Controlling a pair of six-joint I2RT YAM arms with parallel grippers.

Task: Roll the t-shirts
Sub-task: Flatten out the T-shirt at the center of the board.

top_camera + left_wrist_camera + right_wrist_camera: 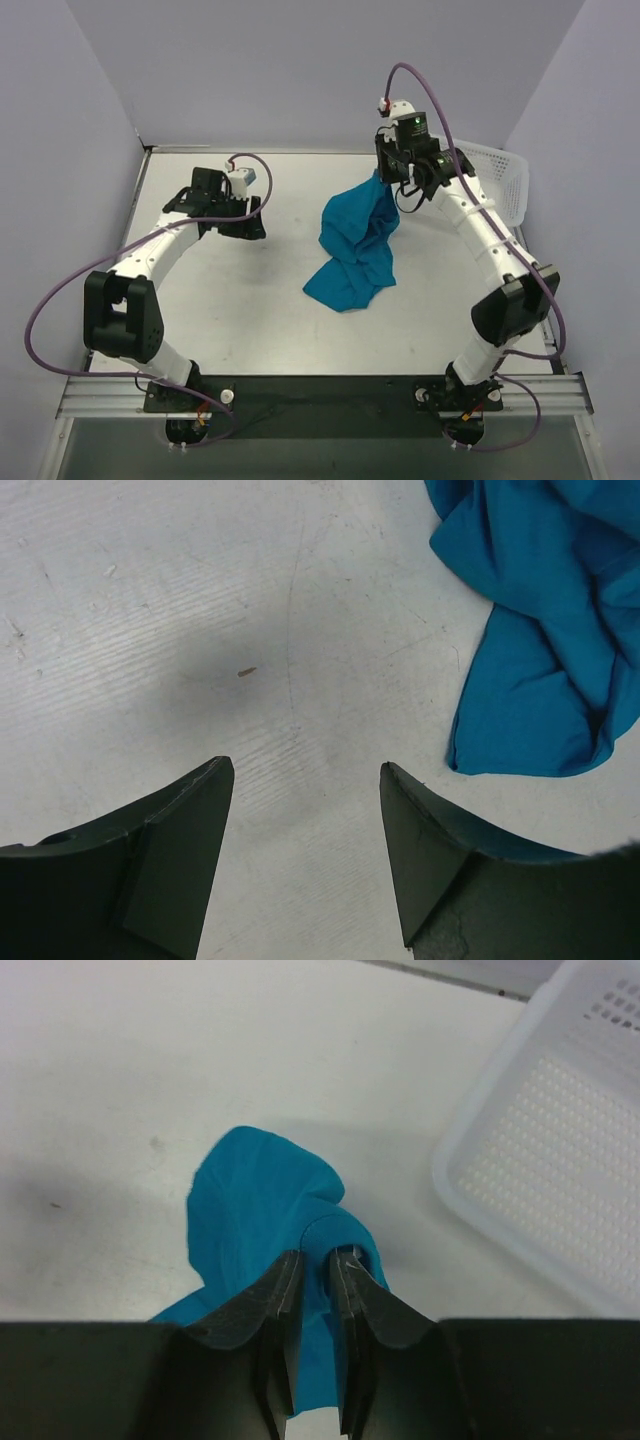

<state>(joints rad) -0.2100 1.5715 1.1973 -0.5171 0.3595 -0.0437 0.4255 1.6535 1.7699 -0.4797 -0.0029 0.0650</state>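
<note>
Shirt: we see the t-shirt (352, 250) bunched mid-table, 1 corner held up, the rest trailing toward the near edge.
Right gripper (316, 1260): narrow, pinching that corner, near the basket (560, 1150).
Left gripper (305, 775): wide, holding nothing, over the table (200, 630).
Key relation: we judge the heap lies to the left gripper's right, its long axis running far-to-near; the right arm is nearer.

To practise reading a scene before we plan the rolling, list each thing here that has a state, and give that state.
t-shirt: crumpled, one end lifted, the rest lying on the table
basket: upright, nothing in the part that shows
left end effector: open, empty, over bare table
right end effector: shut on the t-shirt
</note>
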